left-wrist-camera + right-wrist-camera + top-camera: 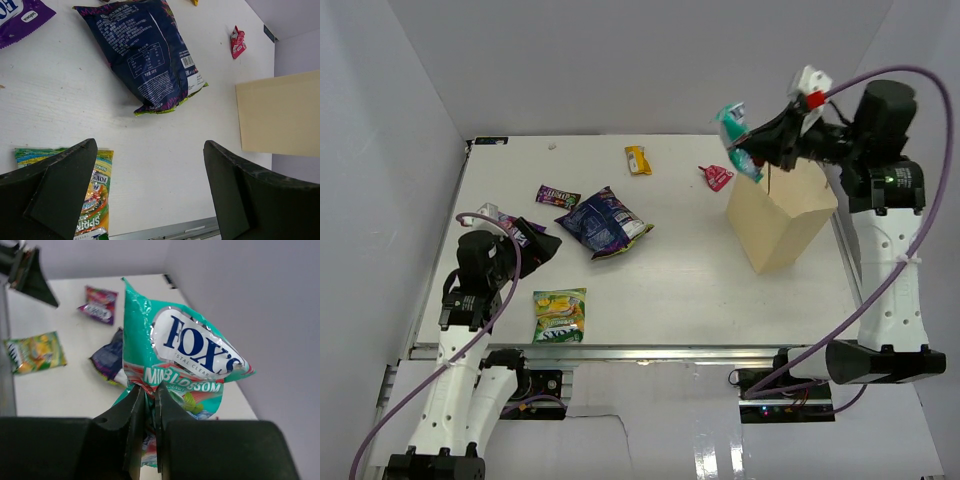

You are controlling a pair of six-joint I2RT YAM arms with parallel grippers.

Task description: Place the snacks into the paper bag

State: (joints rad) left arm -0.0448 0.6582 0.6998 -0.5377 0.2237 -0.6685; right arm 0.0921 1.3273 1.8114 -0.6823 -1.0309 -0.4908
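Jaws status: right jaws pinched shut around the middle of the teal-white bag (185, 360), held up off the tabletop (700, 290) at the far-left top corner of the paper bag (785, 225) (over the opening or just beside it, can't tell). Left jaws spread wide, nothing between them, well above the tabletop. Green-yellow bag (95, 200) lies under the left finger, dark blue-purple bag (145, 55) ahead. Small brown packet (557, 196), yellow wrapper (638, 160) and pink-red wrapper (716, 177) lie flat farther back.

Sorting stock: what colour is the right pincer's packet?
Teal and white packet; right wrist view.
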